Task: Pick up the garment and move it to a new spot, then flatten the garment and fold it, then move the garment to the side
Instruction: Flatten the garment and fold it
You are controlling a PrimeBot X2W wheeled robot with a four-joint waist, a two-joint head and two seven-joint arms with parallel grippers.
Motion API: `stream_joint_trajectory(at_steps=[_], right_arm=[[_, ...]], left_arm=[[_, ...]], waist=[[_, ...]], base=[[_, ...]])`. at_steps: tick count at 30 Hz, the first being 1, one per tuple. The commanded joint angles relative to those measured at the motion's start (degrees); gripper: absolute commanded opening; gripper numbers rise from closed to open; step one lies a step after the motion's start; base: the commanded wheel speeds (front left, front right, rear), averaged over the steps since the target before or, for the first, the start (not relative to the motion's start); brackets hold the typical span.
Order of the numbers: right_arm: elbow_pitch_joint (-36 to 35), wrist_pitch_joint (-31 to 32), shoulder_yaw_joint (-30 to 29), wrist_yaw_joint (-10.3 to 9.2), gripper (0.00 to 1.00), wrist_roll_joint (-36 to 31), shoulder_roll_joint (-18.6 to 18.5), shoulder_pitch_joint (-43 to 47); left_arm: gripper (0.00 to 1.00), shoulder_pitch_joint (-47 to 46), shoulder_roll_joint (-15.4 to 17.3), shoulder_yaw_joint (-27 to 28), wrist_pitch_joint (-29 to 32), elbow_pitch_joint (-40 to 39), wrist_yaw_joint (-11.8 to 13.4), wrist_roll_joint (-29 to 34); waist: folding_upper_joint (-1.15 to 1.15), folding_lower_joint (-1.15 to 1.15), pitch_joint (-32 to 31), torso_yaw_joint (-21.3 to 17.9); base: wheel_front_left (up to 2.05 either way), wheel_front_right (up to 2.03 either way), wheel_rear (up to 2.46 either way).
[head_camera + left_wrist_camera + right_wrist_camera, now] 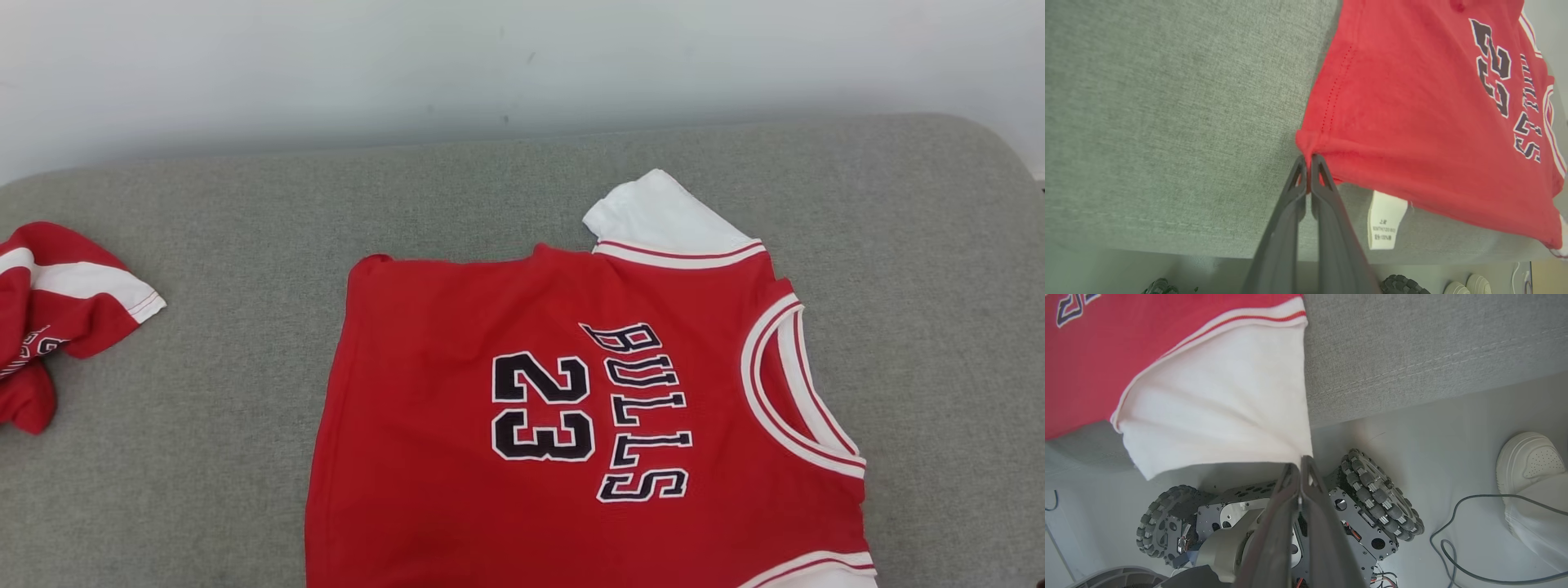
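Found red jersey [457, 457] spread print-up over grey cushion's [204, 490] near edge, hem corner [1306, 143] pinched in left gripper [1309, 161], white sleeve tip [1220, 396] pinched in right gripper [1300, 465], both jaws closed tight on cloth, presumably to pull it flat.

It looked like a robot test room, not a home. A plain pale wall [326, 65] crossed the top of the head view behind a grey upholstered bench [204, 490]. The right wrist view's bare pale floor [1433, 428] held the robot's wheeled base [1376, 498] at lower centre, a loose black cable [1494, 495] at lower right and a person's white shoe [1531, 457] at the right edge.
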Motion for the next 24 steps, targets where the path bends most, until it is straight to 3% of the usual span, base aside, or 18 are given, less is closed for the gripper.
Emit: stream_joint_trajectory(at_steps=[1, 11, 24], right_arm=[[-0.8, -0.6, -0.2, -0.14, 0.0, 0.5, 0.1, -0.2], [-2.5, -10.7, 5.2, -0.14, 0.0, -0.2, -0.1, -5.9], [7.0, -27.2, 12.2, -0.14, 0.0, -4.6, -9.9, -18.4]], left_arm=[[0.0, 0.5, 0.2, 0.4, -0.2, -0.9, 0.3, -0.1], [0.0, -3.1, -0.8, 0.5, -1.7, -4.6, 0.4, 1.1], [0.0, -15.9, -4.2, -2.5, -2.0, 2.3, 0.2, 4.6]], waist=[[0.0, 0.0, 0.1, -0.1], [0.0, 0.0, 0.1, 0.1], [0.0, 0.0, 2.7, 1.0]], base=[[0.0, 0.0, 0.0], [0.0, 0.0, 0.0], [0.0, 0.0, 0.0]])
